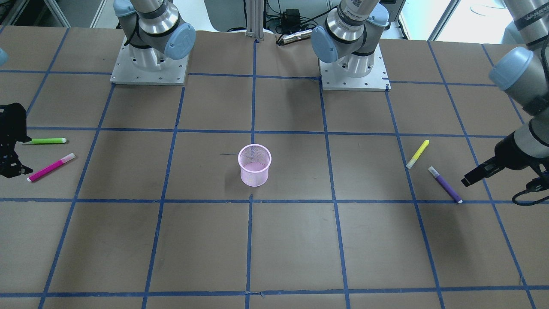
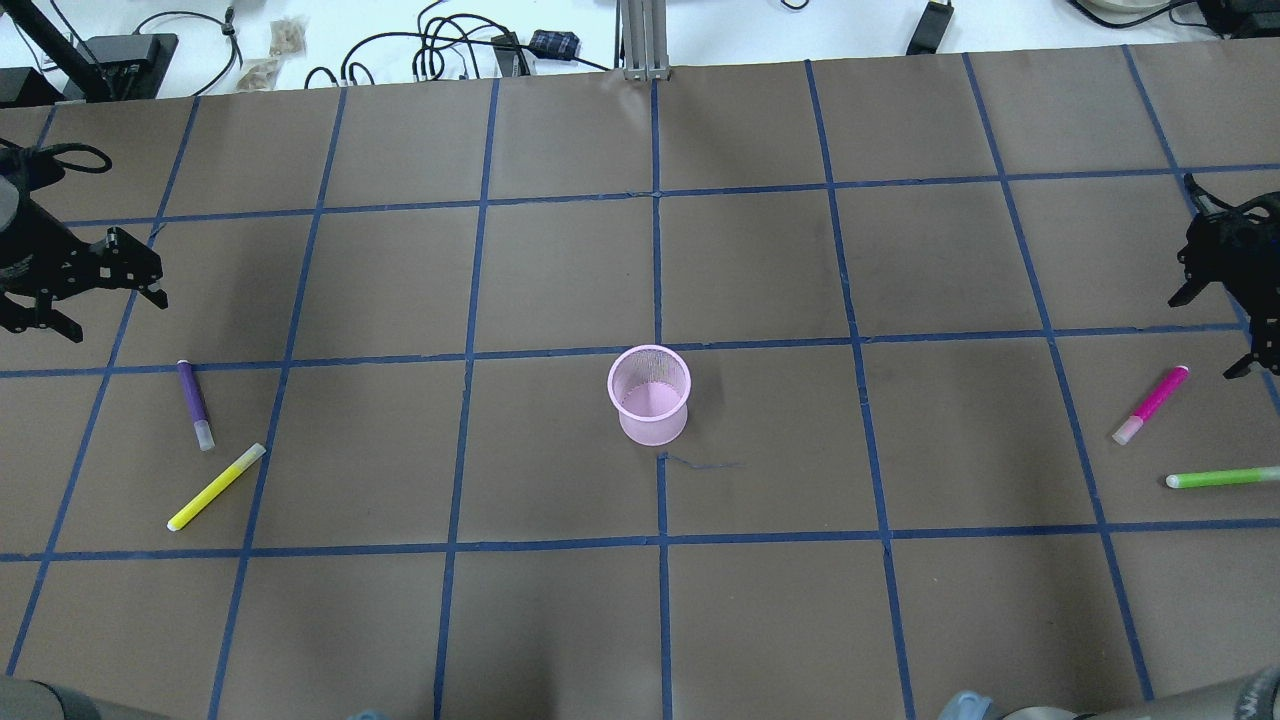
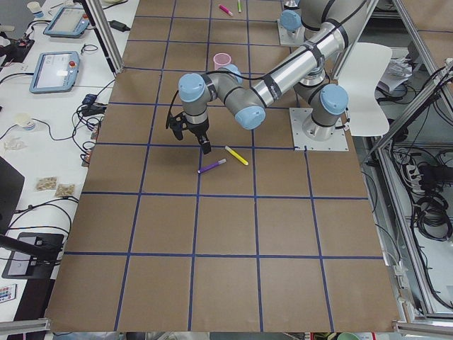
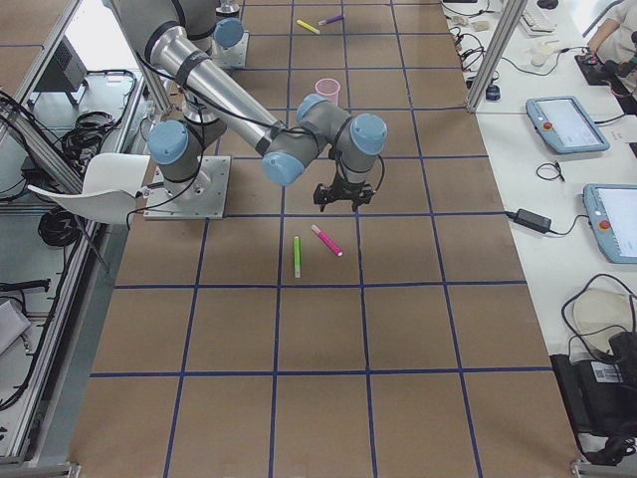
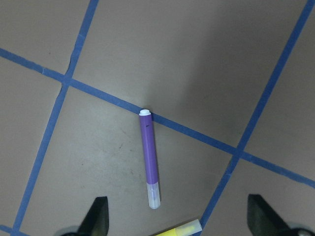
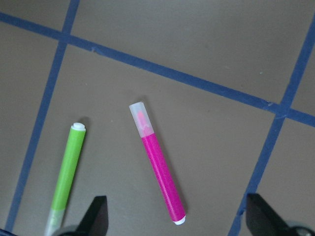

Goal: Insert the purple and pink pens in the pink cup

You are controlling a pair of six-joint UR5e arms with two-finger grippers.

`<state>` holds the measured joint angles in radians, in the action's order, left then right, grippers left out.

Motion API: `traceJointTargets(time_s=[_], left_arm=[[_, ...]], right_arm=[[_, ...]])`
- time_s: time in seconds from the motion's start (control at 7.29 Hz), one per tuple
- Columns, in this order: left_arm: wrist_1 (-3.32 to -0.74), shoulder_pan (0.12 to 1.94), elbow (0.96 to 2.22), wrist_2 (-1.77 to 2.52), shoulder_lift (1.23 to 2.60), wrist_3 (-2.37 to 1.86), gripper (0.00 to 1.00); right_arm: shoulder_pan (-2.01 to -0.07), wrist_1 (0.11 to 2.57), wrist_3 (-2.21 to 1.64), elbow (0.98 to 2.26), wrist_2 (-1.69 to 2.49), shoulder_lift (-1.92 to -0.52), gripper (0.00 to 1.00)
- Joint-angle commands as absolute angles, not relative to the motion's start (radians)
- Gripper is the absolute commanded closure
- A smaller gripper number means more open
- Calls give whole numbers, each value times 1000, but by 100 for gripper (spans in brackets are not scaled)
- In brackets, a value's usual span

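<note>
The pink mesh cup (image 1: 254, 174) stands upright and empty at the table's middle; it also shows in the overhead view (image 2: 652, 428). The purple pen (image 2: 194, 403) lies flat on the robot's left side, and in the left wrist view (image 5: 149, 160) it lies just ahead of my open, empty left gripper (image 5: 179, 221). The left gripper (image 2: 115, 315) hovers above the table, beyond the pen. The pink pen (image 2: 1152, 403) lies flat on the right side. My right gripper (image 2: 1207, 335) hovers near it, open and empty; the right wrist view shows the pink pen (image 6: 157, 169) ahead of the right gripper (image 6: 177, 221).
A yellow pen (image 2: 216, 486) lies beside the purple one, and a green pen (image 2: 1222, 478) lies beside the pink one. Both arm bases (image 1: 150, 64) stand at the table's robot side. The brown table has a blue tape grid.
</note>
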<state>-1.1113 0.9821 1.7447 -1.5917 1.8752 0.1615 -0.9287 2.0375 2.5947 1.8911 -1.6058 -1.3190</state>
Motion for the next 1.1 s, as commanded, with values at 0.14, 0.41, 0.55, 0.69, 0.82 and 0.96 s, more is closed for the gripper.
traceJointTargets(time_s=[0.14,0.41,0.55,0.69,0.82,0.96], left_arm=[[-980,953,1776,-1591,1974,149,0],[-939,950,1778,-1592,2026,141,0],[-937,951,1778,-1591,2040,129,0],[-937,951,1778,-1591,2051,120,4],[-939,951,1778,-1591,2059,120,11],[-939,951,1778,-1591,2065,120,19]], right_arm=[[-888,2248,2819,1986,-1553,-1263,0],[-858,2317,2836,2043,-1539,-1249,2],[-854,2404,2862,2087,-1540,-1244,6],[-853,2469,2858,2112,-1542,-1243,12],[-853,2473,2861,2114,-1542,-1241,30],[-853,2473,2861,2114,-1542,-1243,46]])
